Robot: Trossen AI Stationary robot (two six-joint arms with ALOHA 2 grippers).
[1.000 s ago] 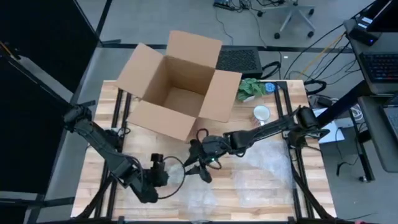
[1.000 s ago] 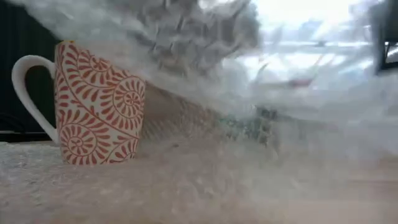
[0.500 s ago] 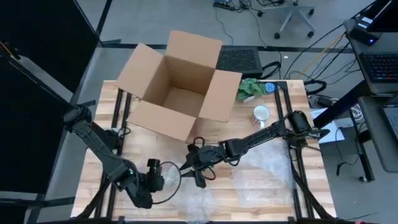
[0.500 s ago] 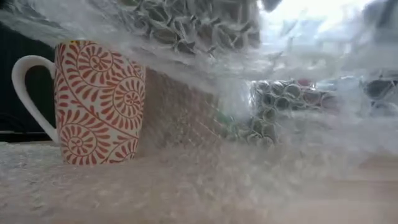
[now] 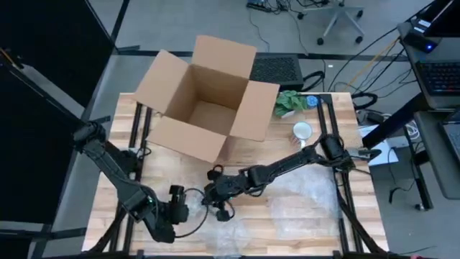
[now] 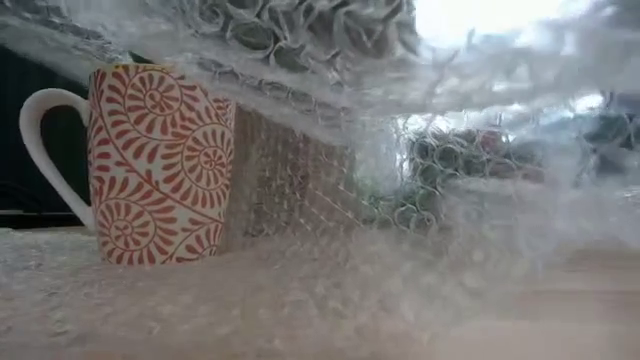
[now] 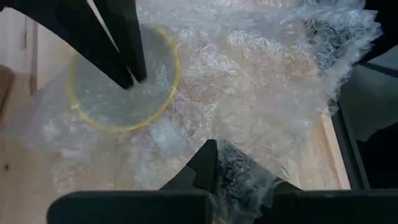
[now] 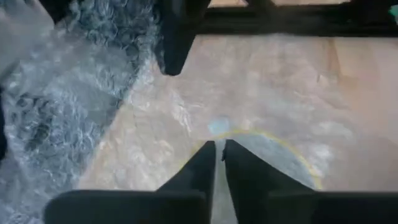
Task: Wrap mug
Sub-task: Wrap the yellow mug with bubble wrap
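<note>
A sheet of clear bubble wrap (image 5: 295,201) lies over the table's near right part and rises over the mug (image 6: 160,165). The mug is orange-patterned with a white handle and a yellow rim, and it stands upright on its base. In the high view my right gripper and the wrap hide it. My left gripper (image 5: 190,210) is near the front edge, left of the mug, shut on the wrap. My right gripper (image 5: 215,208) reaches in from the right, its fingers shut over the mug's mouth (image 8: 273,158). My left gripper pinches a bunched part of the bubble wrap (image 7: 241,177) between its two fingers, several layers crumpled together. The sheet runs from there out over the mug (image 7: 112,106), raised off the table. My right gripper's shut fingertips (image 7: 127,78) come slanting down from above onto the wrap over the mug's mouth, just inside the yellow rim (image 8: 239,132). Whether they pinch a layer or only rest on it, I cannot tell.
An open cardboard box (image 5: 205,101) takes up the far middle of the table. A white mug (image 5: 302,132) and a green bundle (image 5: 289,102) sit at the far right. Bare wood shows at the table's left (image 5: 122,151).
My right gripper has moved toward the table's left and slightly toward its near edge, ending over the mug. The bubble wrap has been drawn farther across above the mug. The mug has stayed upright in place.
</note>
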